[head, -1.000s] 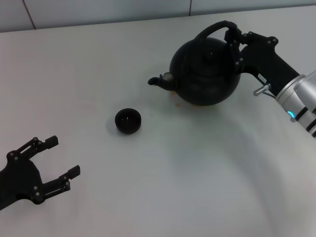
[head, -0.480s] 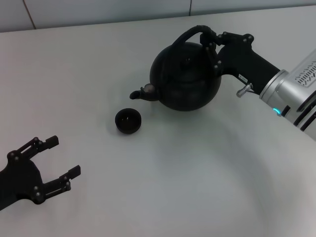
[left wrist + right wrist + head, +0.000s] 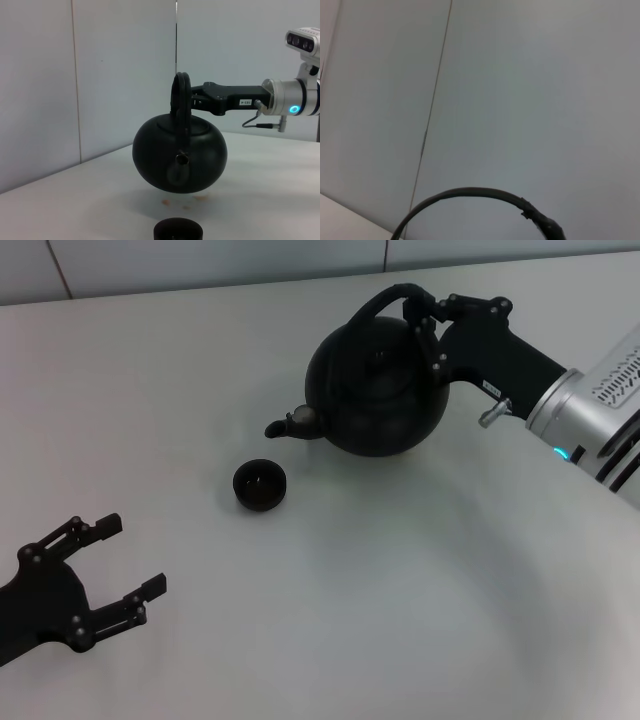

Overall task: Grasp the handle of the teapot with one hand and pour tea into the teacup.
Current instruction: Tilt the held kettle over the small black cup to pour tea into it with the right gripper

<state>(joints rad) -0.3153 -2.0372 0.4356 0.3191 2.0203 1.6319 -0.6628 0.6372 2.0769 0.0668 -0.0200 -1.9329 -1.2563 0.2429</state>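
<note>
Bright even light, soft shadows, sharp focus

My right gripper [image 3: 432, 318] is black on a silver-grey arm, like the matte-black teapot [image 3: 377, 390], its handle [image 3: 378, 306] and the teacup [image 3: 260, 485], all over a plain white table [image 3: 150, 390].

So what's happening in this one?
The right hand is shut on the handle of the teapot and holds it in the air above the table, spout pointing toward the teacup. The pot looks nearly level, and no pouring shows yet. The left hand sits open near the robot, away from both.
</note>
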